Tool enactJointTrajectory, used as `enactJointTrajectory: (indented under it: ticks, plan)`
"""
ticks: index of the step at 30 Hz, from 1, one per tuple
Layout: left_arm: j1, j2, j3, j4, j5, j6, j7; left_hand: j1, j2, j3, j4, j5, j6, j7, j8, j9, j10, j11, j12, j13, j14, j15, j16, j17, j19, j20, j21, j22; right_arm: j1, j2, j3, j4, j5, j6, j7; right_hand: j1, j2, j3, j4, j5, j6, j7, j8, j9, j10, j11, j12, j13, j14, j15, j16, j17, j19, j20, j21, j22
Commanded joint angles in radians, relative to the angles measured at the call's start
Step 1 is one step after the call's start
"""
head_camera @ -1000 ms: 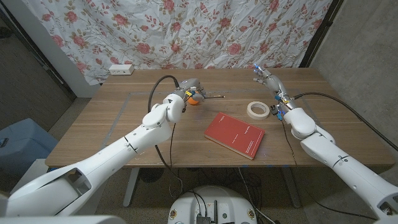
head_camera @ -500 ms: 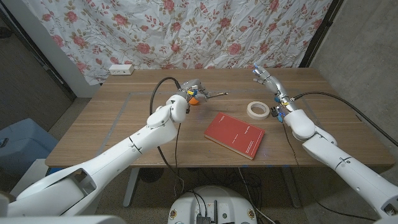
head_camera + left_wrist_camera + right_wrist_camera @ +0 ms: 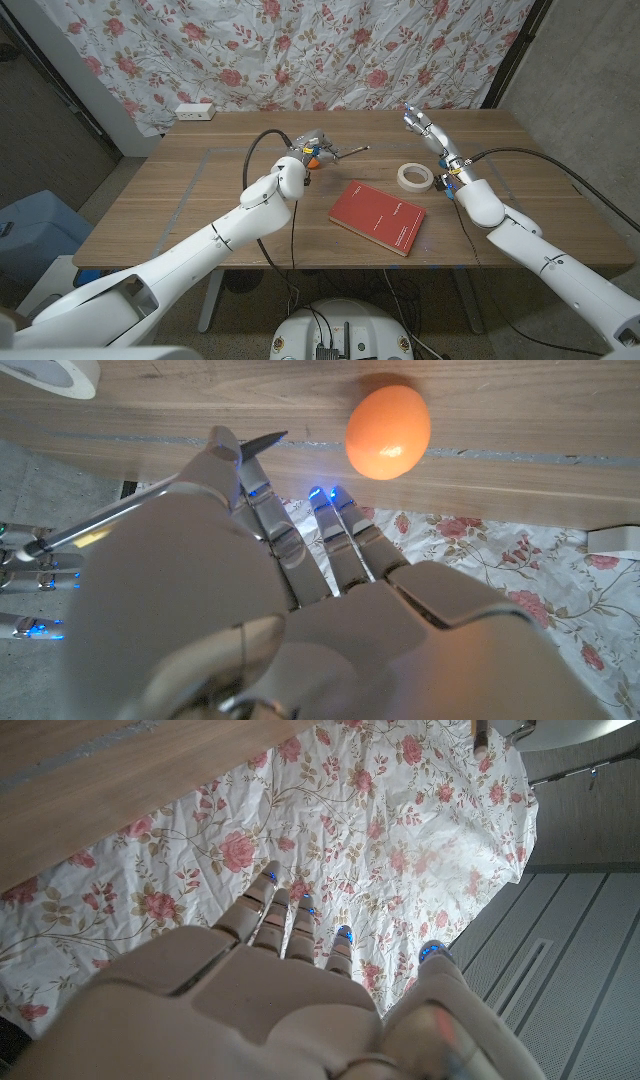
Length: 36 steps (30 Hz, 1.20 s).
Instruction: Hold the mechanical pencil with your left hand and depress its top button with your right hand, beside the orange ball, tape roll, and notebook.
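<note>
Pencil task scene sat on a wooden worktop [image 3: 180,200] that ran wide under a flowered cloth backdrop [image 3: 300,50]. Red notebook [image 3: 377,217] lay closed and skewed near the worktop's middle, with bare wood open toward the front edge and toward the robot's left. Left hand [image 3: 308,148] was at the far middle of the worktop, fingers clenched around the mechanical pencil [image 3: 347,151], which stuck out level toward the robot's right, off the wood. Right hand [image 3: 424,127] hovered above the far right part of the worktop, fingers apart and grasping nothing, well apart from the pencil. Tape roll [image 3: 414,177] lay flat between the notebook and the right hand's arm, near the notebook's far corner but not touching it. Orange ball [image 3: 312,156] sat just beside the left hand, mostly hidden by it from the head. Left wrist view gave the ball [image 3: 388,431] whole on the wood, clear of the fingers [image 3: 345,535], plus the pencil's metal barrel [image 3: 75,535] running out past the left hand [image 3: 250,610] and a slice of the tape roll [image 3: 50,375]. Right wrist view gave the right hand's [image 3: 250,990] spread fingers against the cloth [image 3: 380,810] and a worktop edge [image 3: 120,780]. White power strip [image 3: 194,111] lay at the far left edge.
</note>
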Motion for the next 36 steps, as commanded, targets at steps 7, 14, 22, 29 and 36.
enactJointTrajectory:
  ticks: [7, 14, 22, 29, 36]
  plan:
    - [0.018, -0.025, -0.011, -0.026, -0.145, 0.032, 0.1, 0.004, 0.012, -0.003, 0.001, 0.007, -0.007, -0.001, 0.001, 0.003, 0.018, -0.022, 0.006, 0.003, 0.012, -0.163, 0.0, 0.002, 0.012, -0.086, 0.007, 0.002, 0.013, -0.012, -0.013, 0.055, -0.082, 0.092, -0.022, -0.018, -0.014, -0.01, 0.001, 0.004, -0.008, -0.006, 0.01, 0.007, -0.039, 0.019, -0.006, 0.002, -0.027, 0.039, -0.011, 0.0, -0.033, 0.023, -0.007, 0.003]
    - [0.019, -0.033, -0.013, -0.032, -0.197, 0.043, 0.124, 0.004, 0.013, -0.007, 0.0, 0.007, -0.009, -0.001, 0.001, 0.004, 0.018, -0.022, 0.006, 0.003, 0.012, -0.162, -0.001, 0.002, 0.031, -0.086, 0.015, 0.003, 0.015, -0.015, -0.017, 0.067, -0.105, 0.117, -0.023, -0.027, -0.015, -0.014, 0.003, 0.006, -0.009, -0.006, 0.012, 0.007, -0.055, 0.028, -0.007, 0.001, -0.035, 0.051, -0.012, -0.002, -0.044, 0.029, -0.007, 0.003]
    - [0.023, -0.037, -0.018, -0.056, -0.25, 0.078, 0.148, 0.005, 0.014, -0.01, 0.0, 0.007, -0.011, 0.001, 0.001, 0.004, 0.017, -0.022, 0.005, 0.003, 0.011, -0.161, -0.002, 0.001, 0.033, -0.086, 0.015, 0.004, 0.022, -0.015, -0.025, 0.079, -0.156, 0.135, -0.042, -0.035, -0.015, -0.016, 0.004, 0.009, -0.012, -0.006, 0.012, 0.007, -0.069, 0.038, -0.008, -0.001, -0.039, 0.066, -0.012, -0.003, -0.045, 0.037, -0.004, 0.003]
    - [0.008, -0.018, -0.007, -0.082, -0.282, 0.118, 0.149, 0.005, 0.014, -0.012, 0.0, 0.007, -0.011, 0.001, 0.001, 0.005, 0.017, -0.022, 0.005, 0.003, 0.01, -0.161, -0.002, 0.001, 0.033, -0.085, 0.014, 0.004, 0.011, -0.026, -0.022, 0.062, -0.198, 0.128, -0.065, -0.04, -0.015, -0.017, 0.005, 0.011, -0.015, -0.006, 0.012, 0.007, -0.072, 0.044, -0.005, -0.002, -0.042, 0.072, -0.012, -0.004, -0.051, 0.044, -0.004, 0.003]
    - [0.002, -0.006, -0.009, -0.098, -0.322, 0.14, 0.155, 0.005, 0.015, -0.013, 0.0, 0.008, -0.011, 0.002, 0.001, 0.005, 0.018, -0.022, 0.005, 0.004, 0.009, -0.161, -0.003, 0.001, 0.032, -0.084, 0.014, 0.005, -0.022, -0.037, -0.008, 0.026, -0.234, 0.108, -0.107, -0.045, -0.012, -0.017, 0.007, 0.013, -0.015, -0.006, 0.013, 0.007, -0.072, 0.051, -0.003, -0.003, -0.043, 0.076, -0.011, -0.005, -0.053, 0.046, -0.003, 0.003]
